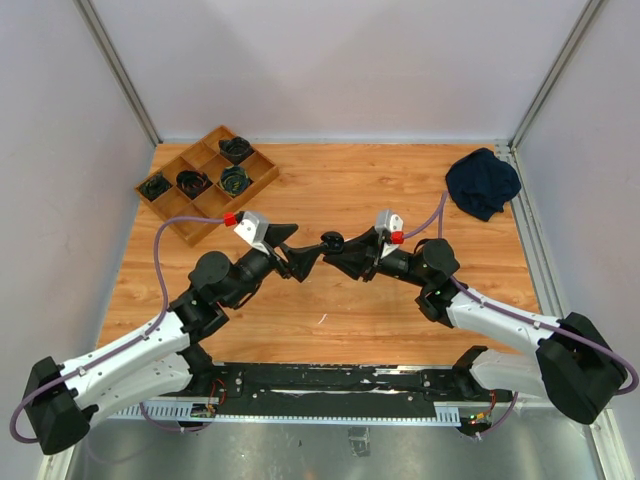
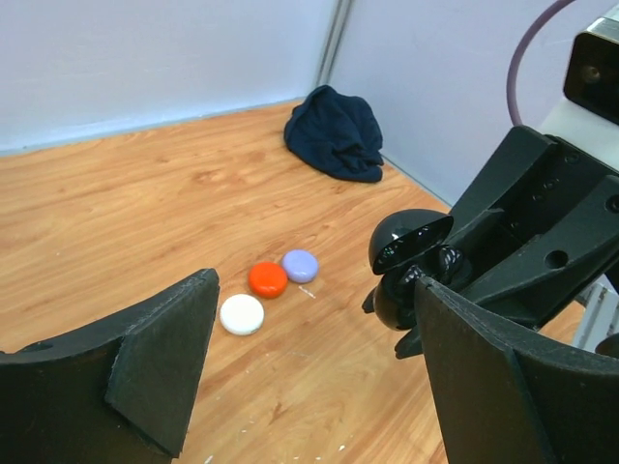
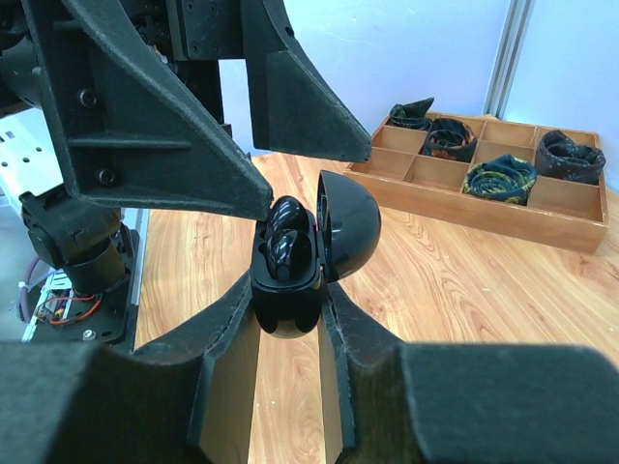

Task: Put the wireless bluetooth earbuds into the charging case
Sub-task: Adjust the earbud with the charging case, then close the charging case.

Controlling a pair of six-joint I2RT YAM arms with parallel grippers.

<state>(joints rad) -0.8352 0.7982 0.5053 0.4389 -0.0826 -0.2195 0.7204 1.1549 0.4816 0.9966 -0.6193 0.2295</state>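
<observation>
Desk (image 1: 350, 190): pale wood-grain top.
Far left corner: wooden tray (image 1: 262, 180) of compartments, dark coiled bundles in some.
Far right corner: crumpled dark blue cloth (image 1: 482, 182).
Bare wood: white disc (image 2: 242, 314), orange disc (image 2: 268, 279) and lavender disc (image 2: 300, 265), in a close row.

Surface (image 1: 330, 200) centre blocked: left gripper (image 2: 317, 295), jaws wide, nose to nose with right gripper (image 3: 287, 319) clamping black charging case (image 1: 331, 240). Far-left corner: compartment tray (image 1: 205, 180). Far-right corner: dark cloth (image 1: 482, 183). Far-edge middle: free passage.
</observation>
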